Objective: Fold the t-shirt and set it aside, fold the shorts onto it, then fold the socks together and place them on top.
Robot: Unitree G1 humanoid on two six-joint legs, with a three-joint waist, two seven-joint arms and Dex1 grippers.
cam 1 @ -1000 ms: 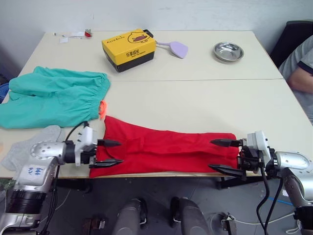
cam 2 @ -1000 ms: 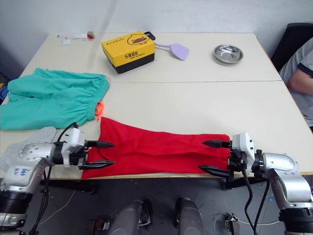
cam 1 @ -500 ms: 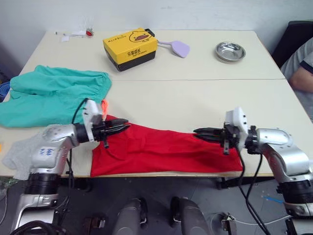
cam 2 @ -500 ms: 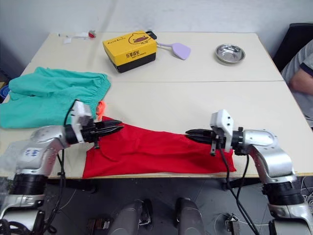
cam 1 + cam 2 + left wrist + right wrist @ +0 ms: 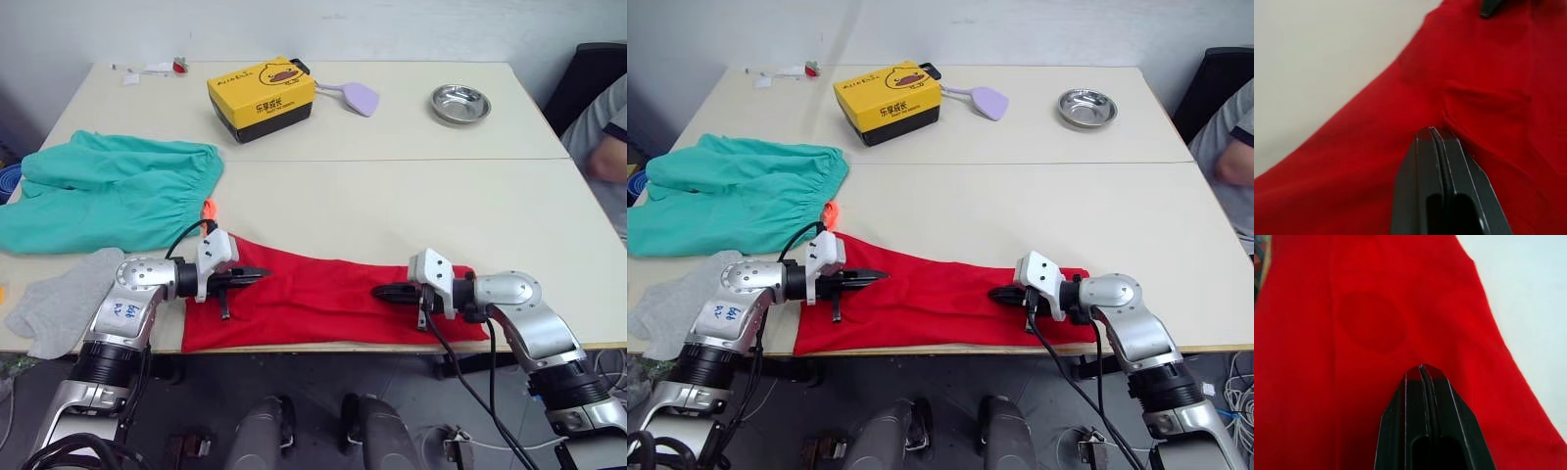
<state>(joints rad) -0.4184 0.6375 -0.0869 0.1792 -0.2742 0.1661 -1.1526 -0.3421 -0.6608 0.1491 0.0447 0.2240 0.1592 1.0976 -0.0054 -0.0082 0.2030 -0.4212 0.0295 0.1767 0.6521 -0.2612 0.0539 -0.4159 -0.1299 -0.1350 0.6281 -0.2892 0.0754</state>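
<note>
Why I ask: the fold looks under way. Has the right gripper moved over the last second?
Yes. The right gripper has moved in from over the right end of the t-shirt toward the robot's left, further over the cloth, judged against the table's front edge.

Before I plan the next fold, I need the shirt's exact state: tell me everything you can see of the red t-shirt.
The t-shirt is plain bright red cloth, lying as a long flat band along the table's near edge, lightly creased. The left gripper rests shut on its left part, the right gripper shut on its right part, tips pointing toward each other. Its upper left corner lies by the shorts' orange drawstring.
</note>
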